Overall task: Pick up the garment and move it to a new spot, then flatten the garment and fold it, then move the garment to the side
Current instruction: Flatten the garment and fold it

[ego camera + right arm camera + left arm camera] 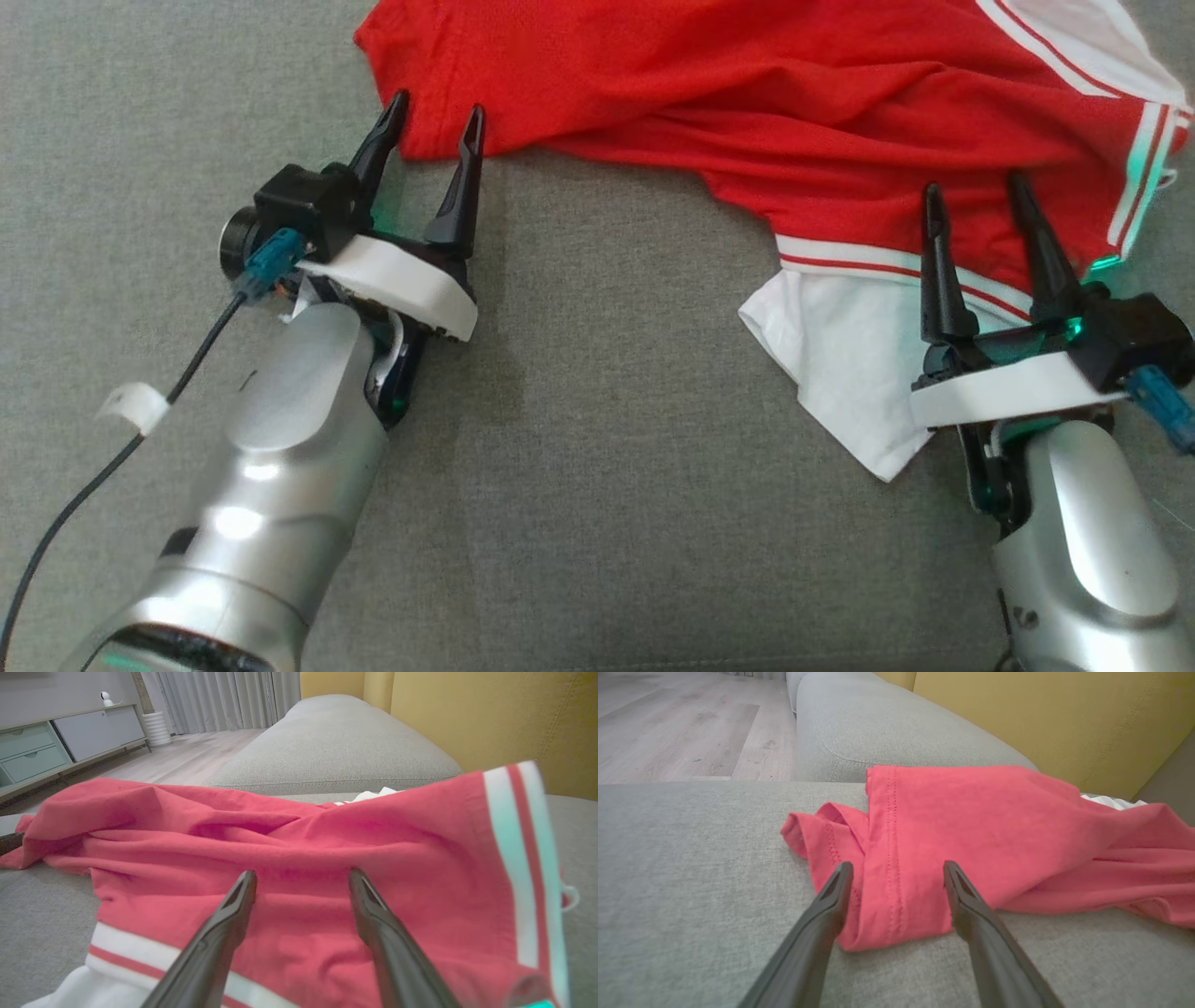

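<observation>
The garment (747, 103), a red shirt with white sleeves and striped trim, lies crumpled across the top of the grey sofa seat (597, 420). My left gripper (436, 117) is open, its tips straddling the red hem corner (896, 896) at the garment's left end. My right gripper (976, 201) is open too, its fingers resting over the striped trim and white sleeve (840, 355) at the lower right. In the right wrist view the red cloth (299, 858) spreads under both fingers, with the stripe trim (518, 858) to the right.
Yellow back cushions (1041, 714) rise behind the garment, and a grey sofa arm (336, 746) lies past it. Wooden floor (682, 723), a low cabinet (56, 742) and curtains (224, 700) stand beyond the sofa. A black cable (112, 448) trails from my left wrist.
</observation>
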